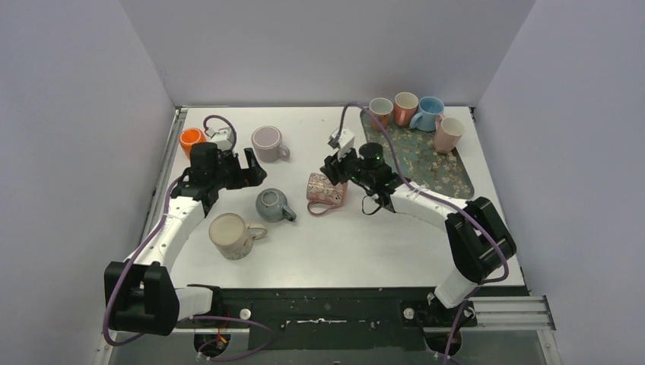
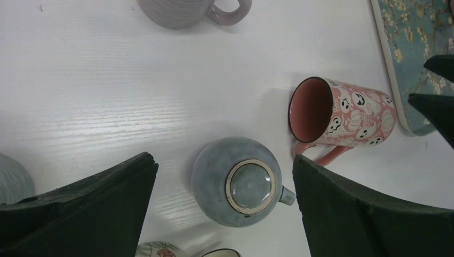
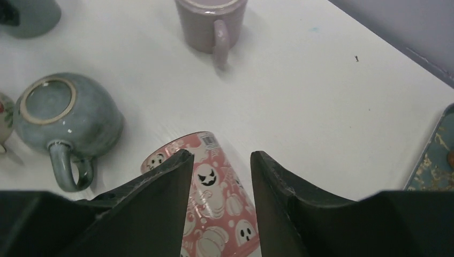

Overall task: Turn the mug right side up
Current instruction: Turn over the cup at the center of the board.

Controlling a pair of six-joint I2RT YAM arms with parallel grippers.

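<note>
While the pink mug (image 1: 325,190) lies on its side at the middle of the top view, its mouth turned left and its handle toward the bottom edge, the right gripper (image 1: 335,169) hangs just above it; in the right wrist view its jaws stand partly apart, and the ghost-printed side of the mug shows through the gap and runs on under both fingers; they are not closed on it, and I cannot tell whether they touch it.

At centre left of the top view the left gripper (image 1: 255,171) is spread wide and holds nothing; its own camera looks down between its fingers at the grey mug (image 2: 238,182), which stands upside down with its base ring up, just left of the pink mug and apart from it.

A lilac mug (image 1: 268,143) stands upright above the grey one; an orange mug (image 1: 190,138) is at upper left, a cream mug (image 1: 230,236) at lower left; at upper right a patterned tray (image 1: 426,160) carries four more mugs along its top edge.
</note>
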